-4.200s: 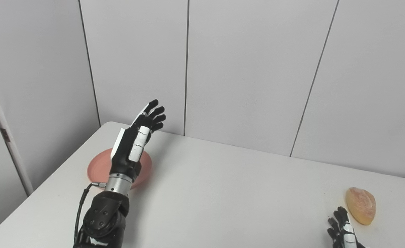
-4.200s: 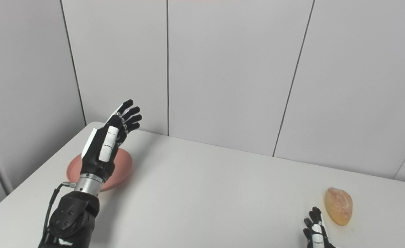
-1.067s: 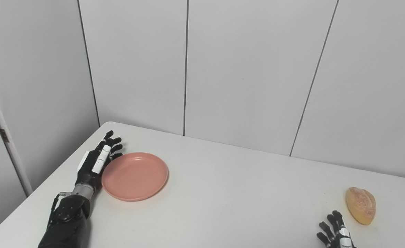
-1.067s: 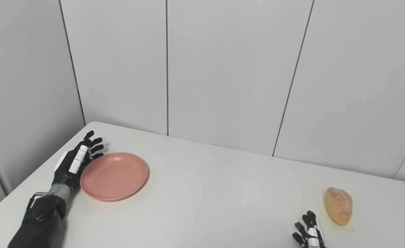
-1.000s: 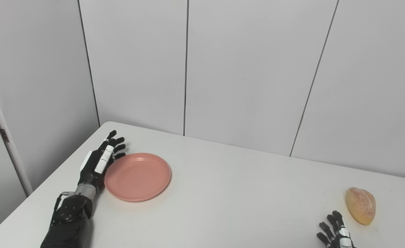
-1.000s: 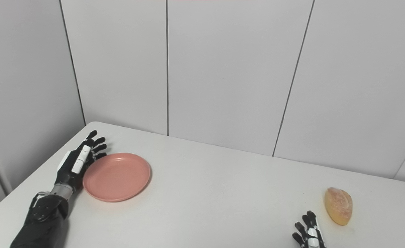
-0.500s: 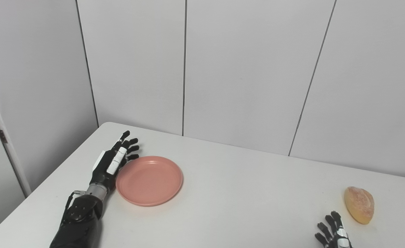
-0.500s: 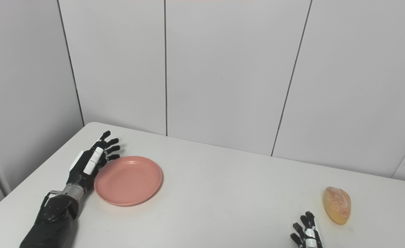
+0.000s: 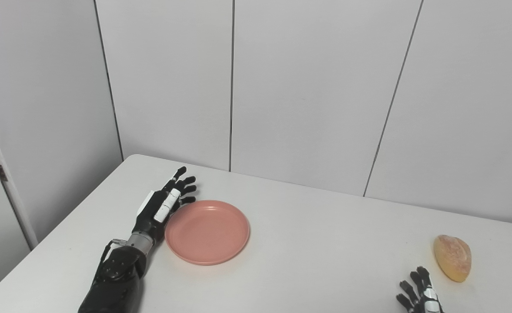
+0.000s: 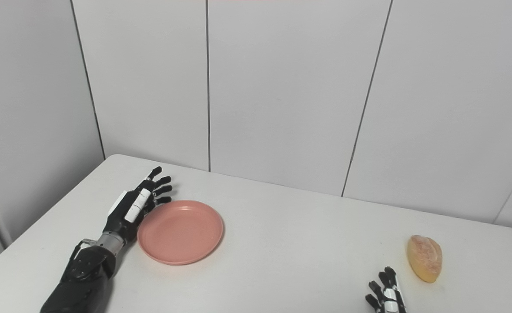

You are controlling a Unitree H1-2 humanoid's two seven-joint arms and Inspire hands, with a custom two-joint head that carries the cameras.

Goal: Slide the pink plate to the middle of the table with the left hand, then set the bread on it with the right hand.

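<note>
Looking across the white table (image 9: pixel 308 261), I see little besides the task's own things: grey wall panels (image 9: pixel 308 87) rise behind the far edge, and a pale post (image 9: pixel 3 182) stands off to the left, clear of the tabletop. Nothing lies between the plate and the table's middle, and nothing lies between the bread and the plate either — bare surface all the way.

The pink plate (image 9: pixel 207 231) sits flat on the left half of the table, short of the middle. My left hand (image 9: pixel 162 208) lies low beside it, edge-on, fingers (image 9: pixel 185 180) stretched out and spread, released and grasping nothing; its inner side touches the plate's left rim. The bread (image 9: pixel 453 257) rests on the table near the right edge, well apart from the plate. My right hand (image 10: pixel 386 293) pokes up from the bottom edge just left of the bread and nearer to me, not touching it; the fingers that show are apart and hold nothing.

The right eye view shows a little more of the right hand's white back, whereas the left eye view cuts it closer at the frame's bottom. The post shows plainly only in the left eye view.
</note>
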